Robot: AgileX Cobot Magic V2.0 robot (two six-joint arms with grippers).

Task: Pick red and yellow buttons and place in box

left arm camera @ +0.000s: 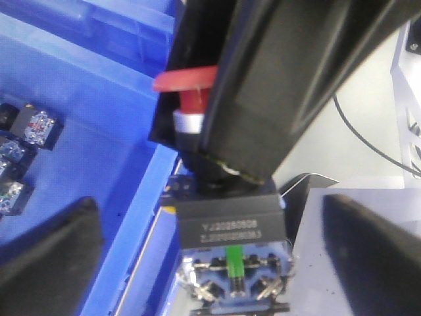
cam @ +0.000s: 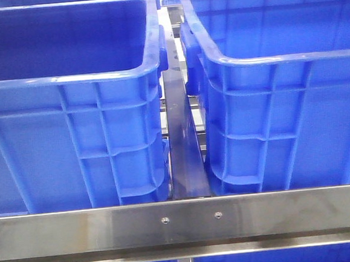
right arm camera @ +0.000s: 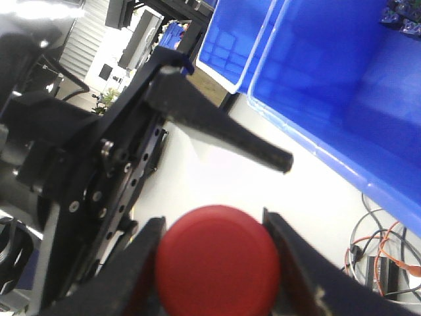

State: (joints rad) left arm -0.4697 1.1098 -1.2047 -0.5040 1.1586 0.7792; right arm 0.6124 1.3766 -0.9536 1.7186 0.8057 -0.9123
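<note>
The right gripper (right arm camera: 214,263) has its jaws clamped on a round red push-button cap (right arm camera: 216,261); the bright-blue ribbed plastic crate (right arm camera: 342,99) lies at two o'clock. The left gripper (left arm camera: 210,250) is spread apart around another arm's red-tabbed grey switch (left arm camera: 231,224). A loosening grip mid-transfer could drop the part outside the crate.

The front view sits low and close, facing forward at the ribbed outer walls of two blue crates (cam: 73,145) behind a steel rail (cam: 182,221), with only a sliver of their insides seen. The left wrist view looks down along its tool (left arm camera: 210,257) from very near, over a crate rim (left arm camera: 141,197) (small parts lie inside). The right wrist view looks out past its tool (right arm camera: 217,263) across a pale floor toward two crates (right arm camera: 342,99). All three views share the blue crates.
</note>
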